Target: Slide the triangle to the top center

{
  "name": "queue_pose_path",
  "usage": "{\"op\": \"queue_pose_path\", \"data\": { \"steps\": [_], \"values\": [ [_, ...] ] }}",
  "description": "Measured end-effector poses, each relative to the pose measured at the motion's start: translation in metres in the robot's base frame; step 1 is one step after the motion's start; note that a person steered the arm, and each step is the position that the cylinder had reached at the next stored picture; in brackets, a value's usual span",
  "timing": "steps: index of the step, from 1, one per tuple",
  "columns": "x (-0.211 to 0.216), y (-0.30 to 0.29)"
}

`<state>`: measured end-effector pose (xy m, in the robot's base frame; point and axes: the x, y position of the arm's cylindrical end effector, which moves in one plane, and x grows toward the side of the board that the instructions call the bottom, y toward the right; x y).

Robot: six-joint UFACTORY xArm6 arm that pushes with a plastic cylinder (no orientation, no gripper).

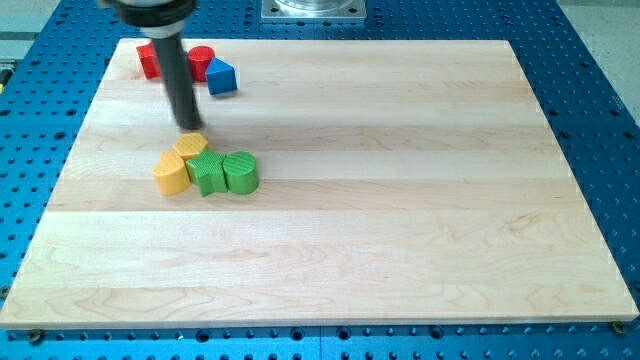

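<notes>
A blue triangle-like block [221, 77] lies near the view's top left of the wooden board [400, 200], beside a red round block [203, 61] and a red block [149, 61] partly hidden by the rod. My tip [190, 127] rests on the board below these, just above a cluster of a yellow block [191, 146], a second yellow block [171, 173], a green star-like block [207, 173] and a green round block [241, 172]. The tip is to the lower left of the blue block, apart from it.
The board lies on a blue perforated table [600, 120]. A metal mounting plate [313, 9] sits beyond the board's top edge at centre.
</notes>
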<state>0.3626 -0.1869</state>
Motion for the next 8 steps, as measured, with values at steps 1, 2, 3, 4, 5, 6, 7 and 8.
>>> {"op": "queue_pose_path", "data": {
  "steps": [1, 2, 3, 4, 5, 6, 7, 8],
  "values": [
    [-0.021, -0.028],
    [-0.051, -0.023],
    [-0.073, 0.008],
    [-0.073, 0.042],
    [-0.094, 0.078],
    [-0.116, 0.106],
    [-0.120, 0.136],
    [-0.106, 0.142]
  ]
}}
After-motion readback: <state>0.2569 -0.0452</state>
